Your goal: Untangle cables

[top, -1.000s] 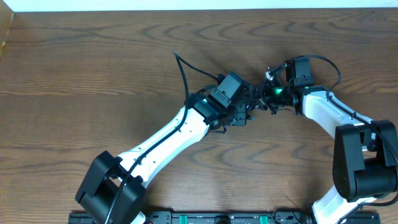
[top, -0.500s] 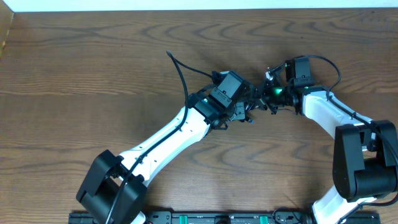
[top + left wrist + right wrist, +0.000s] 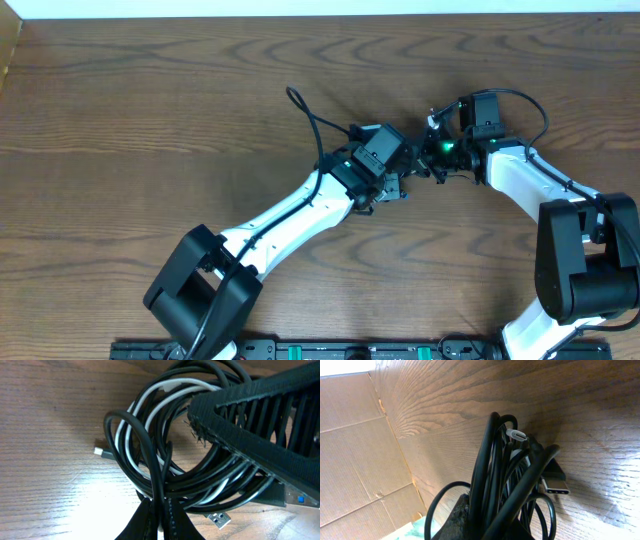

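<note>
- Centrally, the cables (image 3: 220, 482) form one tangled coil of thin, glossy, round cords, mostly black, with one white cable (image 3: 172, 384) threaded through the loops
- Plug ends poke out of the coil: a tiny silver plug tip (image 3: 100, 451) at its left side and a flat metal USB plug (image 3: 220, 520) lying on the wood below it; the right wrist view adds a rounded silver plug (image 3: 517, 436) on a white cord and a flat plug with a black body (image 3: 552, 482)
- A black band (image 3: 240, 415) with a fuzzy edge and a ribbed face crosses the coil's right side; what it belongs to cannot be told
- The coil sits between the two grippers, right of the table's middle as seen from overhead
- The left gripper (image 3: 157, 512) has its dark fingers pressed together on a single black strand, which rises from the jaws and arches over the coil's left side
- The right gripper (image 3: 428, 165) is closed on the bundle, whose cords stand up from it in a tight sheaf in its wrist view
- The table (image 3: 150, 120) is dark brown wood with a strong wavy grain
- Corrugated cardboard (image 3: 355, 460) stands at the table's edge
</note>
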You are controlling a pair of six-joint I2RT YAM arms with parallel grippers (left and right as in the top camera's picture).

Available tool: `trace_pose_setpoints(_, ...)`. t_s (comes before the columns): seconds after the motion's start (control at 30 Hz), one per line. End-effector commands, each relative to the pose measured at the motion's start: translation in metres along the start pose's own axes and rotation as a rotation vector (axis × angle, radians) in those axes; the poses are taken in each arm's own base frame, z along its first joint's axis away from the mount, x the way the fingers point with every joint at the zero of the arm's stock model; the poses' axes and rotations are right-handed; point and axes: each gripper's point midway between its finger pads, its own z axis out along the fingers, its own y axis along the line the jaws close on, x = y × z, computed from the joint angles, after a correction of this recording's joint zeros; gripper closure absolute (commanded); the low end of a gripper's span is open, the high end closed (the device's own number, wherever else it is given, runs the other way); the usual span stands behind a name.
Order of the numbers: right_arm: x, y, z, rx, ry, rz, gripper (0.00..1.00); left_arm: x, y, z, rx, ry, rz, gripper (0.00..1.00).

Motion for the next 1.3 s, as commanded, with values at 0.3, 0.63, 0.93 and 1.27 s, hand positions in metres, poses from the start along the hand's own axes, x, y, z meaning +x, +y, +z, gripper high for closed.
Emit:
trace_pose_setpoints(0.3, 0.002, 0.008, 0.001, -0.026, 0.019, -0.024, 0.99, 0.032, 0.018, 0.044, -0.118, 0.086, 0.026, 0.92)
trace_pose_setpoints(0.63, 0.002, 0.008, 0.001, -0.026, 0.019, -0.024, 0.99, -0.004, 0.007, -0.012, -0.024, -0.02, -0.018, 0.48)
trace_pose_setpoints(0.93, -0.004, -0.004, 0.001, 0.036, -0.023, -0.009, 0.99, -0.014, 0.005, -0.062, 0.027, -0.079, -0.028, 0.42)
trace_pose_setpoints(1.27, -0.011, -0.029, -0.002, 0.163, -0.089, 0.042, 0.61, -0.01, 0.03, -0.06, -0.046, -0.032, -0.059, 0.42)
